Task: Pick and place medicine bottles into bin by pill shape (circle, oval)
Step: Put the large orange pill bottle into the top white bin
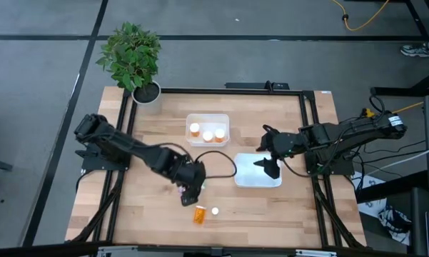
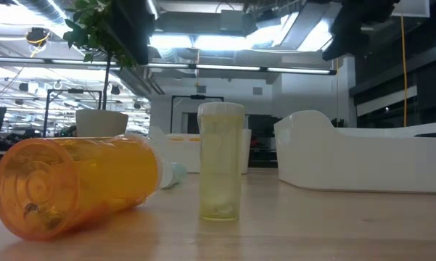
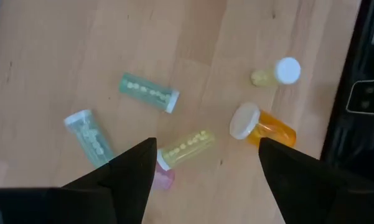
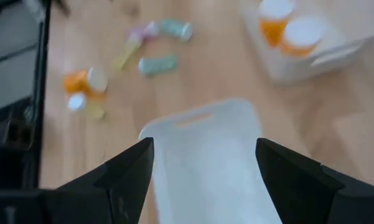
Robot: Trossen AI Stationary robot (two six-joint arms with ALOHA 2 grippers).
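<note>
Several small medicine bottles lie on the wood near the table's front middle. In the left wrist view they are a green one [image 3: 148,92], a teal one [image 3: 90,135], a yellow one [image 3: 187,146] and a pink one [image 3: 163,178], all on their sides. An orange bottle [image 3: 271,129] with a white cap also lies on its side, and a pale yellow one [image 3: 279,73] stands upright. My left gripper [image 3: 205,155] hovers open above them [image 1: 189,191], touching none. My right gripper [image 1: 270,168] hangs open over a white bin [image 4: 211,155].
A second white bin [image 1: 208,129] at the table's far middle holds three orange bottles with white caps. A potted plant [image 1: 132,61] stands at the far left corner. A dark frame rail [image 1: 310,143] runs around the table. The low view shows the orange bottle [image 2: 72,185] lying close by.
</note>
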